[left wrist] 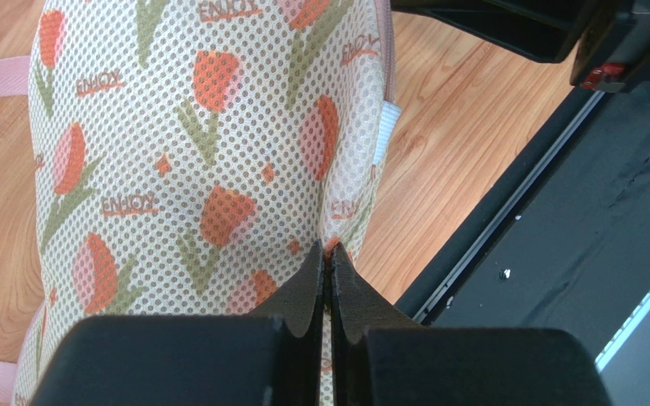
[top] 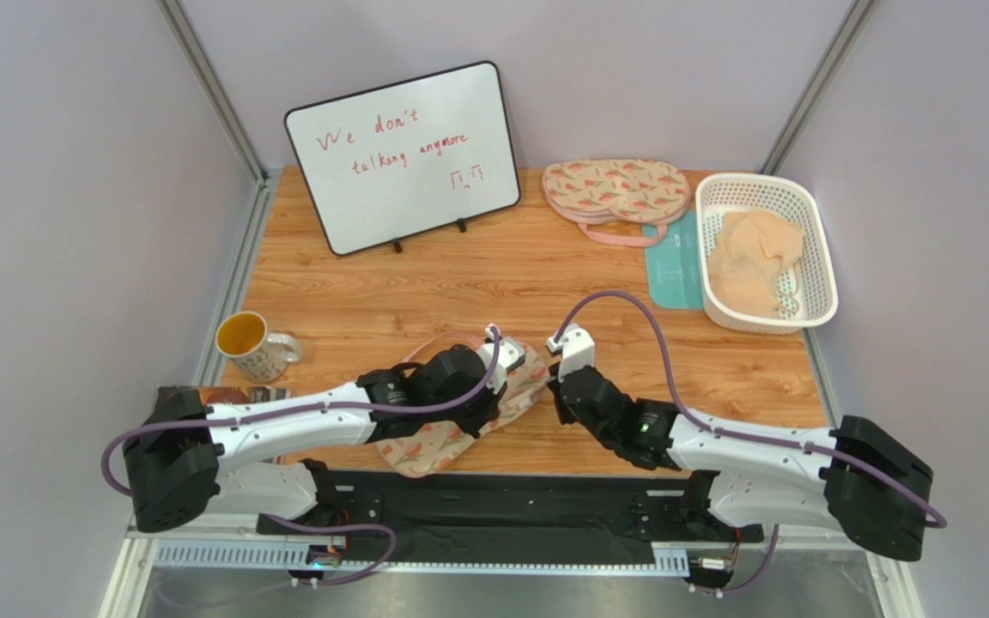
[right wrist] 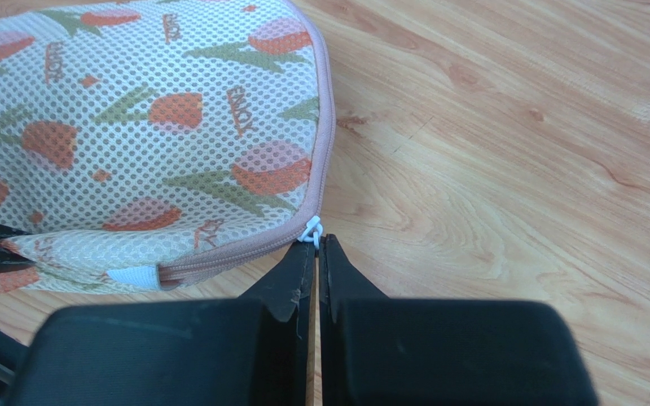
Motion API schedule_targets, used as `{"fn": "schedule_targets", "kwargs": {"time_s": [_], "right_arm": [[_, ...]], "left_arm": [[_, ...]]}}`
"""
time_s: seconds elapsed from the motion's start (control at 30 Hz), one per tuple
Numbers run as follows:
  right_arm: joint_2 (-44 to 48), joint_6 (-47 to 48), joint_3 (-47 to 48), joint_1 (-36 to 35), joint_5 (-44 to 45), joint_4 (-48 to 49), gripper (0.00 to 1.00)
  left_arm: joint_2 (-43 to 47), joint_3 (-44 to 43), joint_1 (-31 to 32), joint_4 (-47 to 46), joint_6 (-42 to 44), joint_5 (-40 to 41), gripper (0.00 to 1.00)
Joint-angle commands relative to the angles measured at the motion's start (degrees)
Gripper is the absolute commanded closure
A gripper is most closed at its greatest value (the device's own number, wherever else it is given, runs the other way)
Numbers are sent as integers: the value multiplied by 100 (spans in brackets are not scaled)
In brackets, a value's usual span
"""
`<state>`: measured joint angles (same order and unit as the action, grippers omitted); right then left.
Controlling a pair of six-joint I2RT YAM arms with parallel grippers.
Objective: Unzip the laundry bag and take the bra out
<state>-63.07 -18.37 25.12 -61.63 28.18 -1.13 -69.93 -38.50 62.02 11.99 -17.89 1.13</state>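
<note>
The laundry bag (top: pixel 425 451), cream mesh with an orange-red and green tulip print and pink trim, lies on the table just in front of the arm bases. My left gripper (left wrist: pixel 328 251) is shut and pinches a fold of the bag's fabric (left wrist: pixel 201 169) near its edge. My right gripper (right wrist: pixel 316 241) is shut on the small white zipper pull (right wrist: pixel 310 228) at the bag's (right wrist: pixel 150 127) pink zipper. In the top view the left gripper (top: pixel 510 386) and right gripper (top: pixel 557 386) meet at the bag's right end. The zipper looks closed. The bra is hidden.
A second printed pouch (top: pixel 616 191) with a pink loop lies at the back. A white basket (top: pixel 771 180) at the back right holds a pale peach fabric heap (top: pixel 755 264), next to a teal card (top: pixel 674 264). A whiteboard (top: pixel 403 155) and a mug (top: pixel 244 340) stand on the left.
</note>
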Motion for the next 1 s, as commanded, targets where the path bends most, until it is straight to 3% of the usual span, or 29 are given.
{"fn": "schedule_targets", "kwargs": {"time_s": [0.0,0.03,0.13,0.17,0.33,0.37,0.8,0.97], "right_arm": [[-153,62,124,142,30,-186,100],[-188,1,150,133,-93,-221,100],[-285,-175,186,116,-217,-344,100],[-285,-210,168,107,-234,-362,100],[-118,-439,37,107,-427,-397,100],[-14,-509,19,98,-463,-423,100],[796,-878,-69,107,-744,-1012,100],[1130,-967,-157,107,-876,-1100,100]], "left_arm": [[138,80,47,304,207,-218,100],[112,1,65,287,224,-227,99],[-29,-297,152,251,277,-175,71],[-73,-394,170,251,295,-165,58],[-249,-939,328,199,487,106,39],[-266,-983,354,103,523,116,29],[-899,-694,618,-1373,796,300,26],[-987,-527,759,-1735,813,818,25]]}}
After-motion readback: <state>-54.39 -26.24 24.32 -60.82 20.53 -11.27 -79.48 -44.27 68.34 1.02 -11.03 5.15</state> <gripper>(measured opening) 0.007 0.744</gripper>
